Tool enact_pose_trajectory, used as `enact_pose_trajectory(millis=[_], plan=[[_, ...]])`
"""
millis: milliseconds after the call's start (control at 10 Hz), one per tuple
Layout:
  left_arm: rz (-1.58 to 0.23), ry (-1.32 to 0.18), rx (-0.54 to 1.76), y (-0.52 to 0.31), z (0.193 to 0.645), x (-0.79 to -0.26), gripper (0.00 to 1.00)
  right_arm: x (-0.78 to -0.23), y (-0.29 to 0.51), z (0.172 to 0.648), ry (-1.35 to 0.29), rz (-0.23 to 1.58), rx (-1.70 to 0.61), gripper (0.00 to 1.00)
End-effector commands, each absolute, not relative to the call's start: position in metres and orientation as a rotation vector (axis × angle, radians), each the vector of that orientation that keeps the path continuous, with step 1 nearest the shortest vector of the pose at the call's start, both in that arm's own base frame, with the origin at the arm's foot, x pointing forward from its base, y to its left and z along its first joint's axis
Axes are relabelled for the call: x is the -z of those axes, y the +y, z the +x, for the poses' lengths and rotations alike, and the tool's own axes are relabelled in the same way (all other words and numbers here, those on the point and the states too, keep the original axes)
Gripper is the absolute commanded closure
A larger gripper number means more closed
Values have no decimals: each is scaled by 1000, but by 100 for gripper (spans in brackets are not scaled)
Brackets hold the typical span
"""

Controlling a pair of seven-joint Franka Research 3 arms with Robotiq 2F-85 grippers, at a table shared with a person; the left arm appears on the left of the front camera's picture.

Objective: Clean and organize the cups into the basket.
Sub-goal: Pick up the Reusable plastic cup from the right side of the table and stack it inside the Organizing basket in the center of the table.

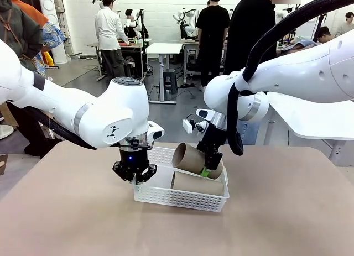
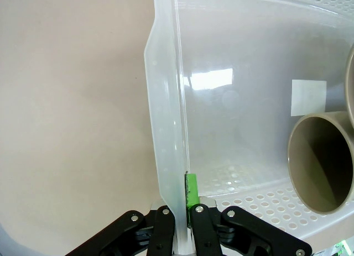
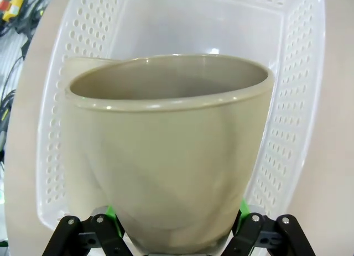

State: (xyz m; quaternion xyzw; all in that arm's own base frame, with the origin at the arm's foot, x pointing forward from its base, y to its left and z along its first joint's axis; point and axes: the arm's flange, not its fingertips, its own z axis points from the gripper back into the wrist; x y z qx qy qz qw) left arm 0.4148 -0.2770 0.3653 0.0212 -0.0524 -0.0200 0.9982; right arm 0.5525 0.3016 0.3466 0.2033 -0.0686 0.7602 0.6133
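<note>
The white perforated basket (image 1: 166, 198) sits mid-table. One tan cup (image 1: 196, 183) lies on its side inside it. A second tan cup (image 1: 191, 158) leans over the first, mouth raised toward the left, with my right gripper (image 1: 210, 166) shut on its base. In the right wrist view this cup (image 3: 166, 145) stands between the green pads of my right gripper (image 3: 177, 223), over the basket (image 3: 293, 101). My left gripper (image 1: 134, 176) is shut on the basket's left wall; the left wrist view shows that gripper (image 2: 182, 217) pinching the wall (image 2: 166, 129), with a cup mouth (image 2: 321, 162) inside the basket.
A person in dark clothes (image 1: 249, 29) stands at the far side behind my right arm. Bare tan tabletop (image 1: 66, 212) lies left, right and in front of the basket. A white table edge (image 1: 315, 118) shows at the right.
</note>
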Motion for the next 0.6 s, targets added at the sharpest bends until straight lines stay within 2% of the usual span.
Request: enact_pose_trajectory(millis=[0,500], plan=[[49,-112,36,-278,414,-366,100,-348,297,558,-185,501,-1780,0],[49,-112,36,-278,414,-366,100,-351,296,556,-193,508,-1779,0]])
